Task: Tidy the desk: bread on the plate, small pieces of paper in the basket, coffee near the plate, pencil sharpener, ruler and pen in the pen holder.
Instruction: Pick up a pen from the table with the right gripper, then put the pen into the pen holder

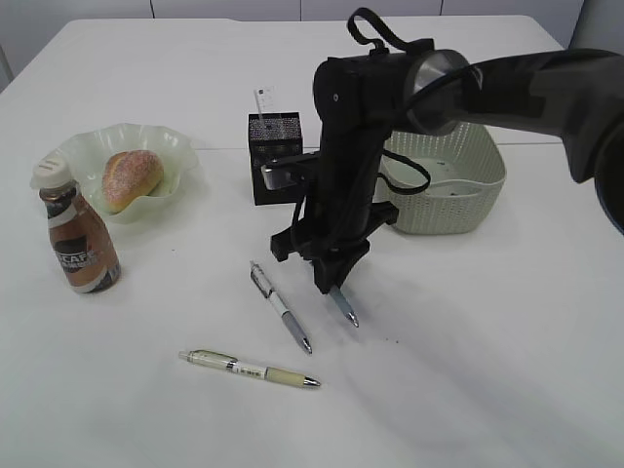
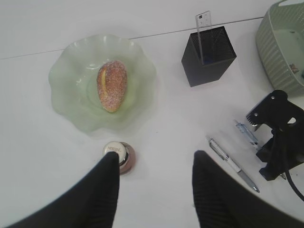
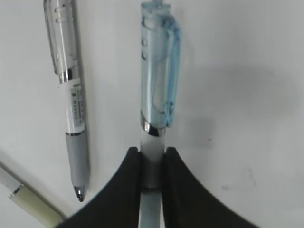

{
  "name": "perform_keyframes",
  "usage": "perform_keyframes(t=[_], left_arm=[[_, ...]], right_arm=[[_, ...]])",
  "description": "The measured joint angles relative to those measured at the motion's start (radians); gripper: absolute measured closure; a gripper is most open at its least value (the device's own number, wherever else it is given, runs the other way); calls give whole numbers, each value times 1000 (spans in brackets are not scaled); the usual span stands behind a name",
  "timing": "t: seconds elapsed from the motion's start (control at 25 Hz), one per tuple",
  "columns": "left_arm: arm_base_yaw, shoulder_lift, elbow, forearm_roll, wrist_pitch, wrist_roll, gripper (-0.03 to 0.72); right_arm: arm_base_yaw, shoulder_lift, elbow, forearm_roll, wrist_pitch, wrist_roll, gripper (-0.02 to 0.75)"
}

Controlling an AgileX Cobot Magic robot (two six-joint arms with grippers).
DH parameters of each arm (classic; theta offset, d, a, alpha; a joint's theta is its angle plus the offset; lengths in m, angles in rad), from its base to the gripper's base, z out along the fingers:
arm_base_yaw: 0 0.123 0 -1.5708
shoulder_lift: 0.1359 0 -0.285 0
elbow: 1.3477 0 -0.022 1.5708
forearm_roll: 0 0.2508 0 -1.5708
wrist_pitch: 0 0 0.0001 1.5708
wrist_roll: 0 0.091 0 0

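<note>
Blue-clipped clear plastic pen [image 3: 159, 90] pinched between nearly closed right gripper [image 3: 151, 164] fingers; left gripper [image 2: 154, 166] half-open, empty.

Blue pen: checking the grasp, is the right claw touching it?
Touching. The right wrist view shows the right claw with both fingers pressed against the blue pen barrel.

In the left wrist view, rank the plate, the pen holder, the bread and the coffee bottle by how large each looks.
1. plate, clearly largest.
2. pen holder.
3. bread.
4. coffee bottle, seen from above, so only its cap and shoulder show and its look is foreshortened; its place is in front of the bread.
</note>
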Motion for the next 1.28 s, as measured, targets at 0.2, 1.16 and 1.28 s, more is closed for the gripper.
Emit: perform_keyframes(t=[0.2,1.16,1.28], left_arm=[[0,0,0,0,0,0,318],[0,2,0,2,0,0,318],[0,8,0,10,0,0,318]], right_arm=[[0,-6,0,0,0,-51,678],[0,-406,350,-42,-884,-58,678],[-7,-450,522,-42,-1163,-58,678]])
